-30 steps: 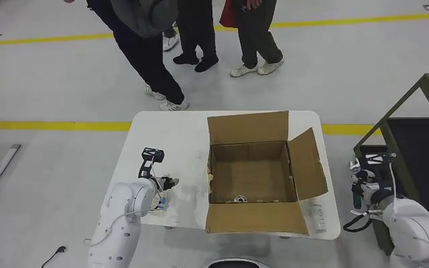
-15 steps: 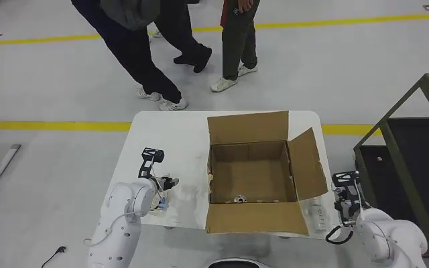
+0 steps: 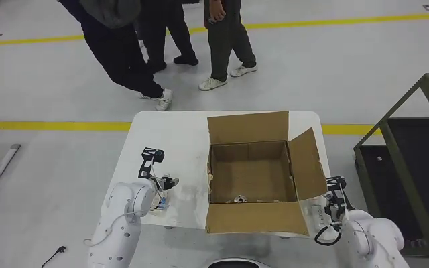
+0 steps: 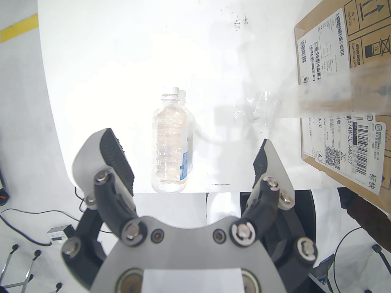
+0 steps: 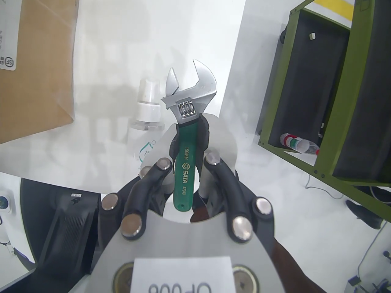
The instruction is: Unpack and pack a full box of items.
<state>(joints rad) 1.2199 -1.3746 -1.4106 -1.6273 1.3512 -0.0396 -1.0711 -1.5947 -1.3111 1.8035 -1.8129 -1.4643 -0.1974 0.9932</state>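
An open cardboard box (image 3: 251, 171) stands in the middle of the white table (image 3: 174, 141), flaps spread, with one small metal item (image 3: 239, 198) on its floor. My right gripper (image 5: 188, 135) is shut on the green handle of an adjustable wrench (image 5: 191, 92), held over the table's right front corner just past the box's right flap (image 3: 307, 164). Under the wrench a clear spray bottle (image 5: 146, 123) lies on the table. My left gripper (image 4: 189, 157) hangs open above a clear plastic bottle (image 4: 171, 150) lying near the table's left front edge.
A green-framed cart (image 5: 320, 92) stands right of the table with a bottle (image 5: 294, 143) on its dark shelf. The box's front flap (image 3: 257, 218) hangs over the table's front edge. People stand on the floor beyond the table's far side.
My right arm has swung from beside the cart to the table's right front corner, carrying the wrench. The left arm has kept still. The people behind the table have shifted left.
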